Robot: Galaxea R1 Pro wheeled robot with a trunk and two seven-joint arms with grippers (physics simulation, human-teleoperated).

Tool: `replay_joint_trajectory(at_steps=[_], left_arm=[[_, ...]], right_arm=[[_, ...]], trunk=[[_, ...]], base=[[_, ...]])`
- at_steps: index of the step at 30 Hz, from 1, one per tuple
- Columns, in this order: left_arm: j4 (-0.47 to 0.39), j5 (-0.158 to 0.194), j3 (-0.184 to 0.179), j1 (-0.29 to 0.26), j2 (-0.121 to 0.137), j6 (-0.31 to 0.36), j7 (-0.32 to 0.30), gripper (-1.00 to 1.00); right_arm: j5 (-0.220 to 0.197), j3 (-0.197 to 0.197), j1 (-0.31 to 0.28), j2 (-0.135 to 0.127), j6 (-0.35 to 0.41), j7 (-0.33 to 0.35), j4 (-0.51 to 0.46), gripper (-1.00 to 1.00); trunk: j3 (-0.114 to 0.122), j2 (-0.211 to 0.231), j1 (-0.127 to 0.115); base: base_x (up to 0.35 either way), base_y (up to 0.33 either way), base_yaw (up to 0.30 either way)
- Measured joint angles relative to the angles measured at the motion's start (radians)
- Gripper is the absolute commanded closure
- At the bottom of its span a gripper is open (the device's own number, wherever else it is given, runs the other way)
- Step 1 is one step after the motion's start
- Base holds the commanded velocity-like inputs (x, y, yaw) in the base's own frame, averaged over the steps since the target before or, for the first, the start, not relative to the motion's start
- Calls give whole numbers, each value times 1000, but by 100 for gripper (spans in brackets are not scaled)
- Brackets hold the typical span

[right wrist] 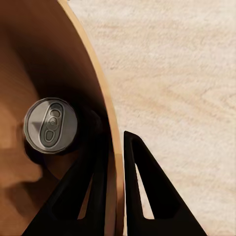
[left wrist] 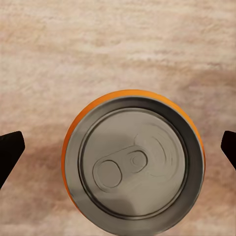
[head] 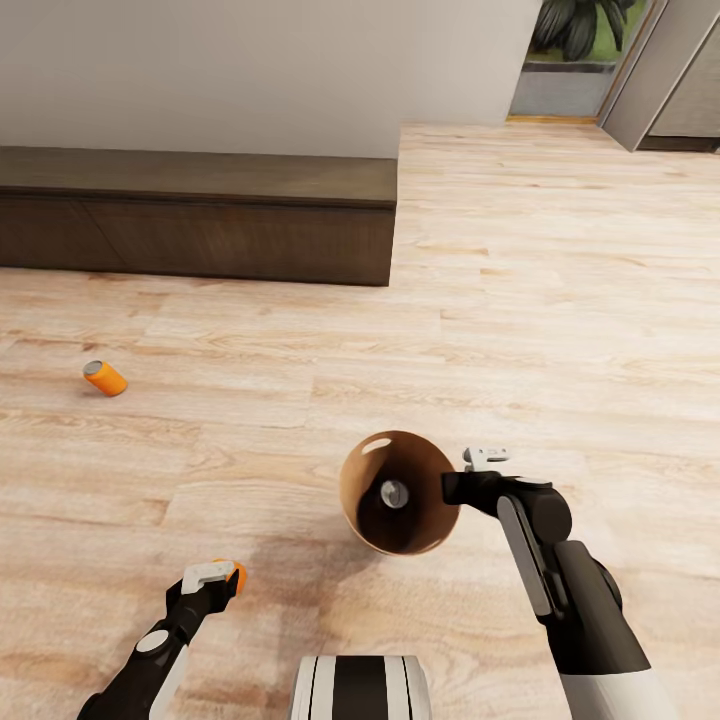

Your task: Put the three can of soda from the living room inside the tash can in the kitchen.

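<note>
An upright soda can (left wrist: 132, 164) is seen between the wide-open left jaws (head: 222, 575) at the near left of the wood floor (head: 560, 300), with neither fingertip (left wrist: 10, 152) touching it. The right jaws (right wrist: 114, 162) are clamped on the wall of the trash can (head: 352, 500), one finger inside and one outside; a second can (right wrist: 50, 126) stands upright on its bottom. A third can (head: 105, 378) is shown by the head view standing upright at the far left, before the low dark cabinet (head: 200, 215).

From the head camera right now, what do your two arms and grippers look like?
Both arms are glossy black with white panels. The left gripper has black fingers and a small pale grey-white piece on a black wrist bearing a round grey disc. The right gripper matches, behind a bulky black forearm with a grey strip. Wrist views show black, tapered, hollow fingers.
</note>
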Motion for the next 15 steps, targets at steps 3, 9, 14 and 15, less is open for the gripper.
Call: replay_joint_trajectory(at_steps=[3, 9, 14, 15], left_arm=[[0, 0, 0, 0, 0, 0, 0, -100], [0, 0, 0, -1, 0, 0, 0, -100], [0, 0, 0, -1, 0, 0, 0, -100], [0, 0, 0, -1, 0, 0, 0, -100]], right_arm=[[-47, 0, 0, 0, 0, 1, 0, 100], [-41, 0, 0, -1, 0, 0, 0, 100], [-62, 0, -4, -2, 0, 0, 0, 100], [-59, 0, -5, -2, 0, 0, 0, 100]], trunk=[[0, 0, 0], [0, 0, 0], [0, 0, 0], [0, 0, 0]], base=[[0, 0, 0], [0, 0, 0], [0, 0, 0], [0, 0, 0]])
